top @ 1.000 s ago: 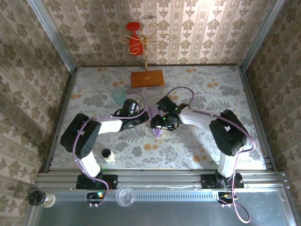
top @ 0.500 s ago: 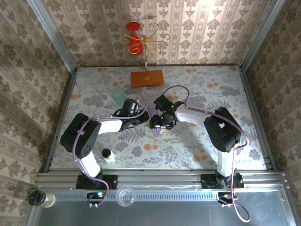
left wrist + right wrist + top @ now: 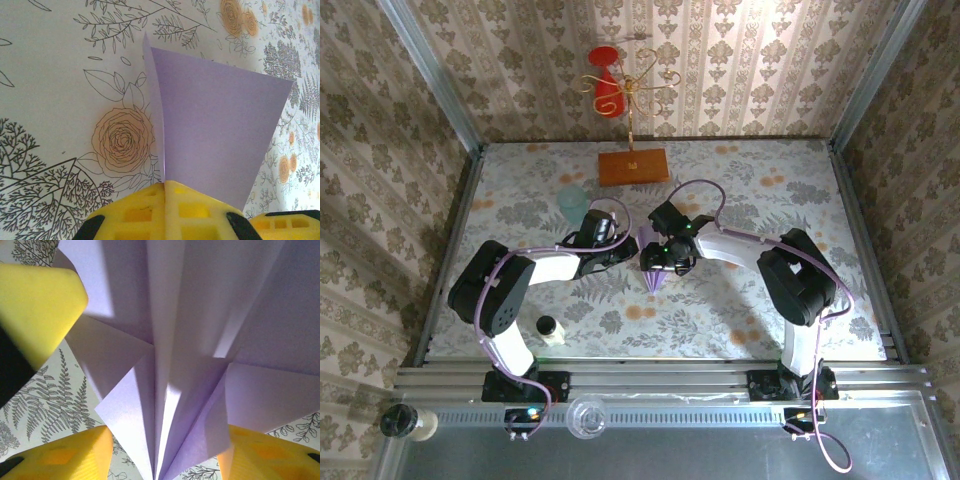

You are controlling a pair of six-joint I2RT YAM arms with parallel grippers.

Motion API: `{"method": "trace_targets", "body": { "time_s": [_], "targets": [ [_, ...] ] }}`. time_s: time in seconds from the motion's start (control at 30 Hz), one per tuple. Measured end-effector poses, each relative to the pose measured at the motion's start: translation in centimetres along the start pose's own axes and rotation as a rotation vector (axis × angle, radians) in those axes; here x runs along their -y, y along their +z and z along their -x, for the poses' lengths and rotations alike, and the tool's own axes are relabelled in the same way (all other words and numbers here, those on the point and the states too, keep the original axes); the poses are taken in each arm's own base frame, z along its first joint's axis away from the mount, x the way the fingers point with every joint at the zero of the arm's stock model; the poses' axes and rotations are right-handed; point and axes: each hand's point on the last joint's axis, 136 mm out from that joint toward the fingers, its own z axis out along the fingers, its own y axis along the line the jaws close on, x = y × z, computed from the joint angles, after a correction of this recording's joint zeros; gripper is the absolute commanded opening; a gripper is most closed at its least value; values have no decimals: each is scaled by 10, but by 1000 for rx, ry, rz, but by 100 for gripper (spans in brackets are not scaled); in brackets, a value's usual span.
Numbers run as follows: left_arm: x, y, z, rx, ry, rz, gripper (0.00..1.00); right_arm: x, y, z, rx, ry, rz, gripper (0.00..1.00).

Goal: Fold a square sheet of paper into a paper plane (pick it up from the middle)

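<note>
Paper plane (image 3: 653, 270): middle of table (image 3: 790, 300), long axis far-to-near, nose toward near edge.
Left gripper (image 3: 165, 192): clamped shut on its left wing.
Right gripper (image 3: 160, 460): half-open astride the keel, seemingly not pinching.

the paper plane (image 3: 655, 278) sits near the middle of the bench (image 3: 770, 310), its tip toward the near edge. the left tool (image 3: 628, 250) meets it from the left, pinching its edge; the right tool (image 3: 656, 262) straddles it from the right, one finger on either side. the board (image 3: 633, 166) lies behind it, near the far wall. the cup (image 3: 572, 203) stands behind and left of the left tool, and a small jar (image 3: 548, 329) stands near the front left.
</note>
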Motion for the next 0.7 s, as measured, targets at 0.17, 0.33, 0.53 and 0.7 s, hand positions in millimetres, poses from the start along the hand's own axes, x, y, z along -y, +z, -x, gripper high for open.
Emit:
{"method": "trace_targets", "body": {
  "time_s": [0.17, 0.33, 0.53, 0.7],
  "targets": [
    [1, 0, -1, -5, 0, -5, 2, -3, 2, -3, -10, -11, 7, 59],
    [1, 0, -2, -9, 0, -8, 3, -5, 4, -3, -19, -17, 5, 53],
    [1, 0, -2, -9, 0, -8, 3, -3, 5, -1, -20, -14, -17, 43],
    [1, 0, -2, -9, 0, -8, 3, 7, 4, -1, -11, -1, -67, 35]
  ]
}}
